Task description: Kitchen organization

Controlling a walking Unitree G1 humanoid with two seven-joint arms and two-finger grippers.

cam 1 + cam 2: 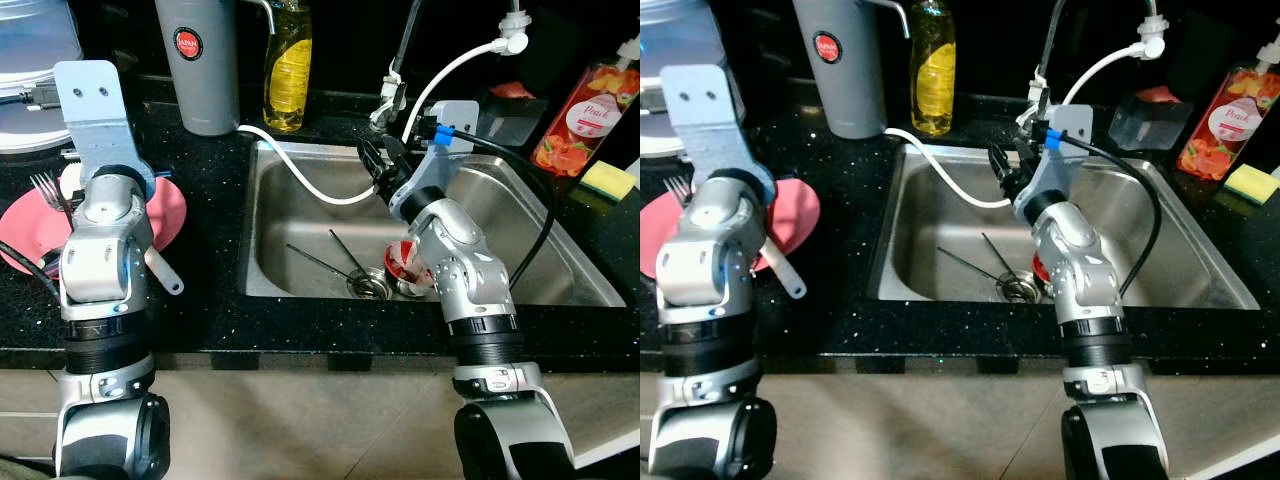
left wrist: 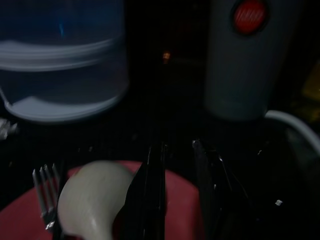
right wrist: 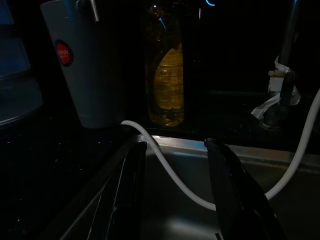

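A pink plate [image 1: 172,212] lies on the black counter at the left, with a fork [image 1: 46,189] and a white spoon [image 2: 90,200] on it. My left gripper [image 2: 182,195] hovers open just above the plate, beside the spoon and holding nothing. In the steel sink [image 1: 290,228] lie two thin chopsticks [image 1: 325,262] and a red and white cup [image 1: 408,265] by the drain. My right gripper [image 3: 177,200] is open and empty over the sink's back left part, and the white hose [image 3: 170,172] runs past between its fingers.
A grey tumbler [image 1: 198,65] and a yellow soap bottle [image 1: 288,70] stand behind the sink's left corner. The faucet [image 1: 405,50] rises at the back. A peach bottle [image 1: 585,110] and a yellow sponge [image 1: 608,180] sit at the right. A clear container [image 1: 35,60] stands far left.
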